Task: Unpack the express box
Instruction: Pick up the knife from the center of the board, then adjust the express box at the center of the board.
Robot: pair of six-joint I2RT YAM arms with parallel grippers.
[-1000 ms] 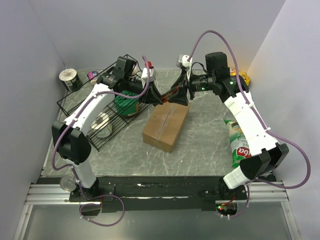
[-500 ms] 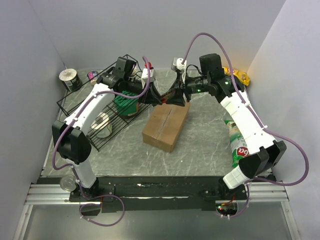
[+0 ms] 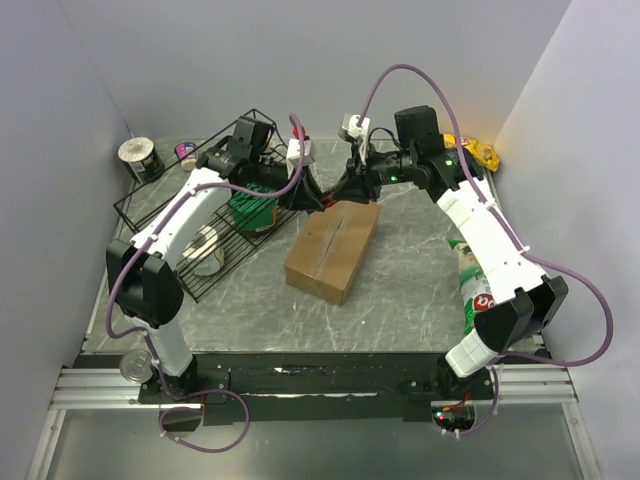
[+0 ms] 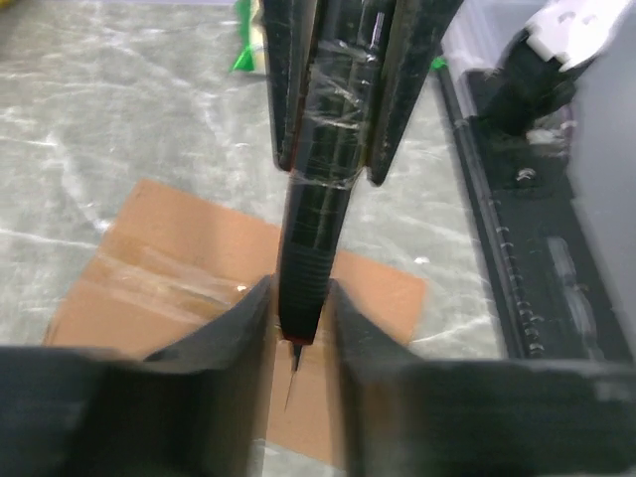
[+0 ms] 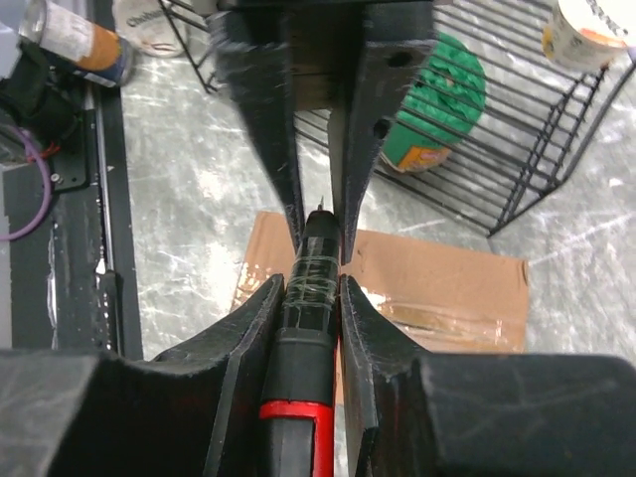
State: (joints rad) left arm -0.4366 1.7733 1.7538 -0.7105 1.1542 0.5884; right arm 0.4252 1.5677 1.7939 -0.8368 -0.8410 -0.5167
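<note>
The express box lies in the middle of the table, brown, flaps shut and taped along the seam. Above its far end both grippers meet on a black pen-like cutter. My left gripper is shut on the ribbed tip end, with its fine needle pointing at the box. My right gripper is shut on the taped shaft just above the red band. The right gripper's fingers flank the cutter in the left wrist view. The left gripper's fingers show in the right wrist view.
A black wire rack stands at the left with a green can and a white roll. A green snack bag lies at the right. A tin and a yellow packet sit at the back.
My right gripper has moved left toward the left gripper and closed on the cutter's shaft. The left gripper has stayed in place on the tip end.
</note>
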